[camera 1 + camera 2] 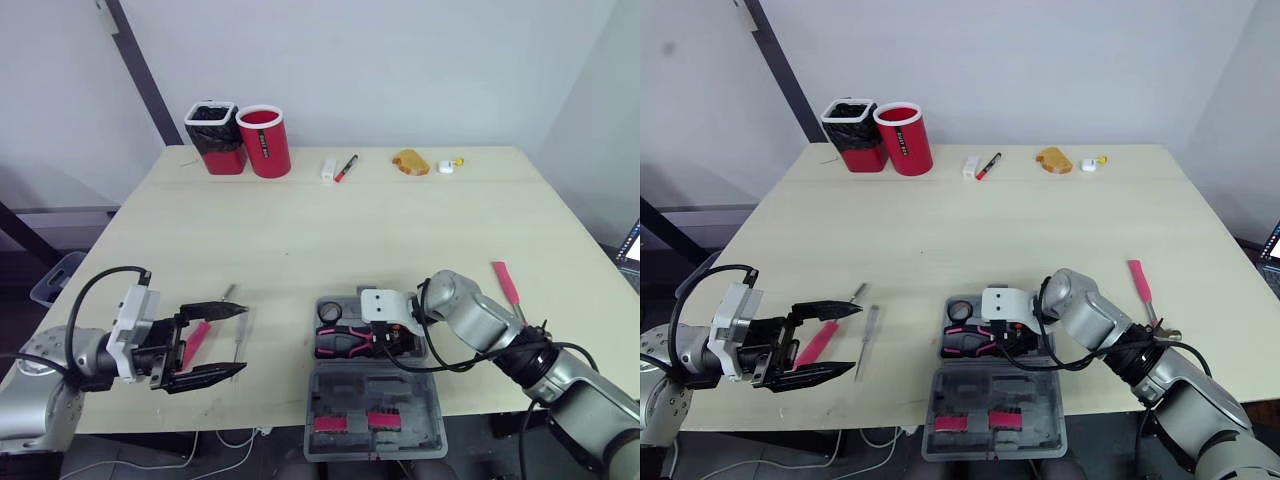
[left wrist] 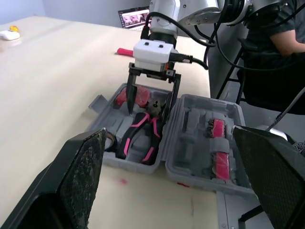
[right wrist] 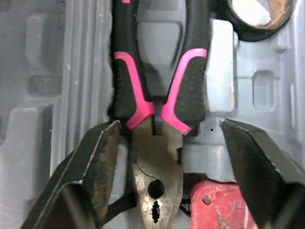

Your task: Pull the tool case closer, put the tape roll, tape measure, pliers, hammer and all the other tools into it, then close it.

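Right gripper (image 2: 148, 110): jaws wide and empty, one on either side of the head of the black-and-pink-handled steel pliers (image 3: 157, 119). The pliers lie in the open grey plastic tool case (image 1: 375, 395) at the near edge of the pale wooden table (image 1: 300, 230). A black tape roll (image 3: 257, 14) lies in the case by the pliers' handles. Left gripper (image 1: 240, 340): jaws wide and empty, over a slender pink-handled tool (image 1: 818, 342) on the table.

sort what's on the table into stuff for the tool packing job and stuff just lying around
For the job: tool case, pliers, tape roll, red-handled tool on the left, red-handled tool on the right, thin metal tool.

Just lying about: red cup, black-lined bin, marker, white block, orange object.
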Robot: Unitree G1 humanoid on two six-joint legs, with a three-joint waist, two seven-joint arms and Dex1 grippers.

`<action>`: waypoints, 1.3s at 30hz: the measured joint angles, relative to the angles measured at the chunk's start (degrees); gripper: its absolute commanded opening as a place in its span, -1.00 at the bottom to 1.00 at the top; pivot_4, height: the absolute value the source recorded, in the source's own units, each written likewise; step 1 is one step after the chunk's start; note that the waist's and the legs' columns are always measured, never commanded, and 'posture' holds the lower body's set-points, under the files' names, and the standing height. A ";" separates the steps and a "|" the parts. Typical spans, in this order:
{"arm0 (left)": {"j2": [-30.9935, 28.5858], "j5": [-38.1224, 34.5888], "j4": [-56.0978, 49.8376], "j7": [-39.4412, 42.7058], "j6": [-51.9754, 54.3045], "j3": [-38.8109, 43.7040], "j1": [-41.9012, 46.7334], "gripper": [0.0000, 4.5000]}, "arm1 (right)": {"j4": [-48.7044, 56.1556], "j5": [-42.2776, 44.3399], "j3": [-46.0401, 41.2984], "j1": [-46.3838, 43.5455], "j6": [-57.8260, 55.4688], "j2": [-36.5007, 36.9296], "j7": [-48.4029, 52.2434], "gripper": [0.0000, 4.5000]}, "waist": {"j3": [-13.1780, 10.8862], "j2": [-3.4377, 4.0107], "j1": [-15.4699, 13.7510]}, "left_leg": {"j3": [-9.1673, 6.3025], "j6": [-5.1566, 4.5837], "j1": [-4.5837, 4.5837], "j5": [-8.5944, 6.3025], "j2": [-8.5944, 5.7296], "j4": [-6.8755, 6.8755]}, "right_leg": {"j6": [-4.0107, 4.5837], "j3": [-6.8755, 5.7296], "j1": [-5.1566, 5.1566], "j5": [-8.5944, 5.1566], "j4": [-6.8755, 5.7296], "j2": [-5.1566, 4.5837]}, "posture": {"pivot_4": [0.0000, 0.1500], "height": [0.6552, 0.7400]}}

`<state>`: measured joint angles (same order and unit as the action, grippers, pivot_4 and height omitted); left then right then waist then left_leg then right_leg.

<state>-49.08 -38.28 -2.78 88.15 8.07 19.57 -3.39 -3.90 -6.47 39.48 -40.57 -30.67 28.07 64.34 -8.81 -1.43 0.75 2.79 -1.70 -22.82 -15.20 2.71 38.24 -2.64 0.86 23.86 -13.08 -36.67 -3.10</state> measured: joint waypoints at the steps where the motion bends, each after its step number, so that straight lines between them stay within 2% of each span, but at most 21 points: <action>1: 0.08 -0.02 0.18 0.06 -0.30 0.04 -0.36 1.00 | 0.66 2.85 -3.75 2.42 2.00 0.04 0.29 0.46 | 0.00 -0.01 -0.01 | 0.01 0.00 -0.02 0.00 0.00 0.01 | 0.00 -0.01 -0.01 0.00 0.00 0.00 | 1.00 1.00; 6: 0.83 -0.02 0.57 0.10 -0.98 -0.02 -0.88 1.00 | 0.69 8.65 -11.37 5.62 6.17 -1.95 -0.32 0.46 | 0.00 -0.01 0.15 | 0.01 0.00 0.01 0.00 0.01 0.02 | -0.01 0.02 0.00 0.01 -0.04 0.03 | 1.00 1.00; 7: 1.13 -0.02 1.03 0.11 -1.15 -0.08 -0.95 1.00 | 0.15 11.31 -15.05 7.09 8.67 -3.99 -1.41 0.46 | 0.01 -0.03 0.14 | 0.01 0.00 0.03 0.00 0.03 0.02 | -0.01 -0.01 -0.01 0.00 -0.05 0.07 | 1.00 1.00; 8: 1.21 -0.02 1.14 0.11 -1.20 -0.08 -0.96 1.00 | -0.06 11.83 -15.91 7.56 9.25 -4.71 -1.64 0.36 | 0.02 -0.04 0.13 | 0.02 0.00 0.03 0.00 0.03 0.01 | 0.00 -0.01 -0.03 0.00 -0.05 0.08 | 1.00 1.00; 10: 2.00 -0.02 1.32 0.11 -1.43 -0.18 -0.99 1.00 | -2.41 14.91 -19.04 10.48 12.20 -8.32 -3.08 0.09 | 0.02 -0.04 0.10 | 0.03 0.00 0.03 0.00 0.03 0.01 | 0.00 -0.03 -0.05 0.00 -0.05 0.08 | 1.00 1.00; 12: 2.33 -0.01 1.47 0.11 -1.57 -0.37 -0.99 1.00 | -4.51 15.48 -19.49 11.95 13.44 -9.91 -4.23 -0.41 | 0.01 -0.02 0.05 | 0.03 0.00 0.02 0.00 0.02 0.02 | 0.00 0.00 -0.05 0.00 -0.05 0.07 | 1.00 1.00; 13: 2.46 -0.01 1.60 0.11 -1.66 -0.44 -0.99 1.00 | -5.64 15.48 -19.71 12.60 13.88 -10.52 -4.86 -0.53 | 0.00 -0.02 0.03 | 0.03 0.00 0.02 0.00 0.01 0.03 | 0.00 0.02 -0.05 0.01 -0.05 0.05 | 1.00 1.00; 14: 2.56 -0.01 1.76 0.11 -1.78 -0.46 -0.99 1.00 | -6.70 15.44 -19.84 13.20 14.73 -10.65 -5.51 -0.84 | 0.00 0.00 0.04 | 0.02 0.00 0.02 0.00 0.00 0.06 | -0.01 0.05 -0.04 0.01 -0.05 0.03 | 1.00 1.00; 15: 2.56 -0.01 1.92 0.11 -1.86 -0.46 -0.98 1.00 | -7.41 15.43 -20.10 13.36 15.21 -10.63 -5.97 -0.98 | 0.00 -0.01 0.09 | 0.00 0.00 0.02 0.00 0.00 0.07 | -0.01 0.08 -0.04 0.01 -0.05 0.02 | 1.00 1.00; 23: 2.64 0.01 3.35 0.14 -2.56 -0.51 -0.98 1.00 | -9.54 15.12 -20.51 15.48 18.89 -10.63 -7.28 -0.98 | -0.01 0.00 0.13 | -0.01 0.00 0.04 0.00 0.02 0.06 | 0.00 0.05 -0.04 0.00 -0.06 0.05 | 1.00 1.00; 31: 4.02 0.80 3.95 0.09 -3.53 -2.24 -0.99 1.00 | -15.12 10.40 -18.01 14.94 24.85 -10.60 -8.45 -0.98 | 0.06 -0.05 0.17 | 0.02 0.00 0.14 0.00 0.01 0.06 | 0.00 0.08 -0.08 0.00 -0.09 0.05 | 1.00 1.00; 39: 5.08 1.93 4.74 -0.69 -3.80 -2.51 -0.83 1.00 | -22.19 7.02 -15.69 12.54 27.19 -12.99 -9.87 -0.98 | 0.78 -0.24 0.54 | 0.09 0.02 1.16 -0.02 0.50 0.01 | -0.02 0.11 -0.76 -0.03 -0.11 0.11 | 1.00 1.00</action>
<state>-44.01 -36.35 1.95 87.45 4.28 17.06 -4.22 -26.10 0.55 23.80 -28.03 -3.48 15.07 54.47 -8.03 -1.66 1.29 2.88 -1.68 -21.66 -15.21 3.21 38.25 -2.65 0.98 23.10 -13.11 -36.78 -2.99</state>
